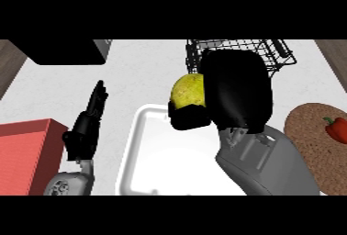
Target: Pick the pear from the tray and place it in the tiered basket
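A yellow-green pear (187, 90) is held up in my right hand (234, 92), whose fingers and thumb curl round it from the right and below. The pear hangs above the far edge of the white tray (139, 151), close to the front left of the black wire tiered basket (271, 53). My right hand and forearm hide the basket's middle and part of the tray. My left hand (86, 126) shows at the left with straight fingers pointing away, holding nothing.
A red box (27, 153) sits at the left edge. A dark appliance (64, 51) stands at the back left. At the right, a round brown mat (308, 137) carries a red pepper (336, 129).
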You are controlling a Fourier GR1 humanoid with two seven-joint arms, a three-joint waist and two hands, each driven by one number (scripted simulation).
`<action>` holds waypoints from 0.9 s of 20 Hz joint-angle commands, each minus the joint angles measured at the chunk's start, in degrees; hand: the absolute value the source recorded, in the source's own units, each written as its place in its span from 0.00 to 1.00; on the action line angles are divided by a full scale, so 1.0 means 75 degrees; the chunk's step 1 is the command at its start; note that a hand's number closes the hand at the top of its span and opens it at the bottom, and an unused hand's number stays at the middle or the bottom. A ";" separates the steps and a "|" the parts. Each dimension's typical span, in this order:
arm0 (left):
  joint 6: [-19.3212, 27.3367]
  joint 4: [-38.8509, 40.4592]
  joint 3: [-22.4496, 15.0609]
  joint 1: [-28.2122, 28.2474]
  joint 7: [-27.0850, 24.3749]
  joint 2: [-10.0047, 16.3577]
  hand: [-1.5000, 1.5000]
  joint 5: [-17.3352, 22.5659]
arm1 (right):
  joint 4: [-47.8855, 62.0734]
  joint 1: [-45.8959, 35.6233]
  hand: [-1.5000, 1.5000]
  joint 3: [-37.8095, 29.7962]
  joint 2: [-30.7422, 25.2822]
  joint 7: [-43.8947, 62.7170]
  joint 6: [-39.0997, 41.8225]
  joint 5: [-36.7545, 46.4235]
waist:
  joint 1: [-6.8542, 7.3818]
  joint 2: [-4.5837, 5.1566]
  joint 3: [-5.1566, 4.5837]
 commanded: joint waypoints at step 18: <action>-0.0046 -0.0318 -0.0128 0.0198 0.0067 -0.0091 0.50 -0.0050 | 0.2314 -0.2521 1.00 -0.2553 -0.0628 0.0234 -0.0450 -0.0551 | 0.0127 0.0076 0.0009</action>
